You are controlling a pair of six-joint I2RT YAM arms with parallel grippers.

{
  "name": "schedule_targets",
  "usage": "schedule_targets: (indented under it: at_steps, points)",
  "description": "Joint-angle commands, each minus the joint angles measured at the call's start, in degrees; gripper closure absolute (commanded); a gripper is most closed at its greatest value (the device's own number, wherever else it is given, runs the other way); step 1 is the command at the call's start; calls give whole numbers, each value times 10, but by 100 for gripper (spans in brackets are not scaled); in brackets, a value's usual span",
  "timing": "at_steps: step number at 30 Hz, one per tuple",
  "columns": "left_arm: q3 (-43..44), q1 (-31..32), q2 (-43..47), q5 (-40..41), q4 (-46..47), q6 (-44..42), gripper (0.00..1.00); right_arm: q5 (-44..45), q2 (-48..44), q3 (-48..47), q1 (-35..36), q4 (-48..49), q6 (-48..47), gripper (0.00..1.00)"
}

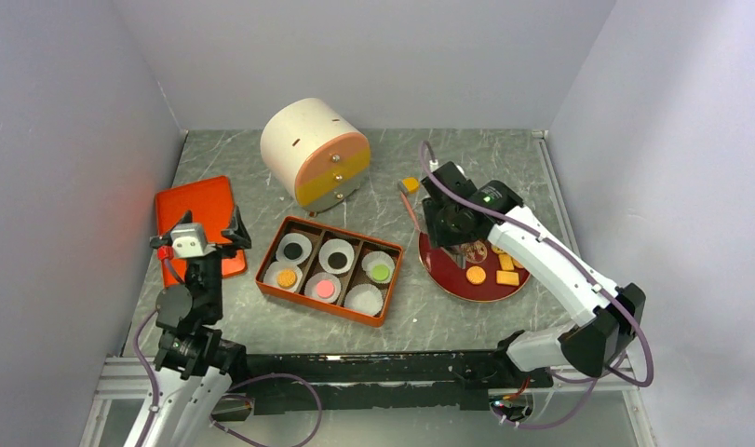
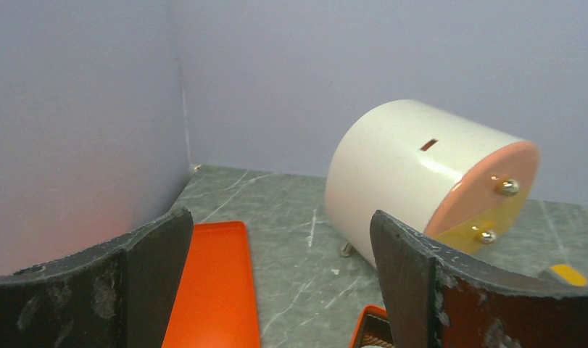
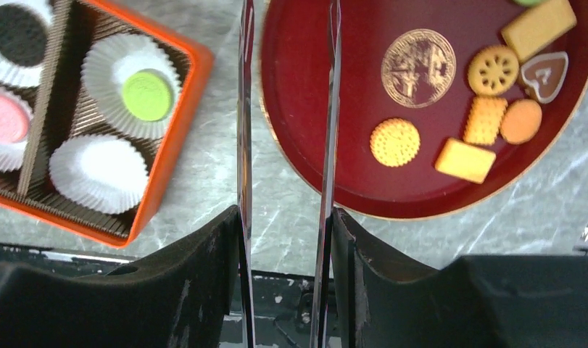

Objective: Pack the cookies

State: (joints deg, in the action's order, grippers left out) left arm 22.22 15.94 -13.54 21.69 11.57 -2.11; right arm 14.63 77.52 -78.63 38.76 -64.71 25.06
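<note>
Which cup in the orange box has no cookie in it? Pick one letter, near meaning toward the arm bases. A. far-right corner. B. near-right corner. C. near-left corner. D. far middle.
B: the near-right cup of the box is bare white paper, while the cup behind it holds a green cookie and the one left of it a pink cookie.

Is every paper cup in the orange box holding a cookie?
No, one cup, in the near right corner of the box, is empty, beside the pink cookie.
</note>
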Motion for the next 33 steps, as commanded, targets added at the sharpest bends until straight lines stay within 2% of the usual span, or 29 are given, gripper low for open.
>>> schedule_targets:
  at_steps: [1,23,33]
  points:
    - [25,13,21,-14,1,6,3,-7,-26,20,-47,-38,31,50]
    - [22,39,46,-22,-1,-9,3,-88,-50,92,-206,-133,12,46]
    - [21,43,50,-22,-1,-11,3,-139,-52,121,-256,-125,-5,44]
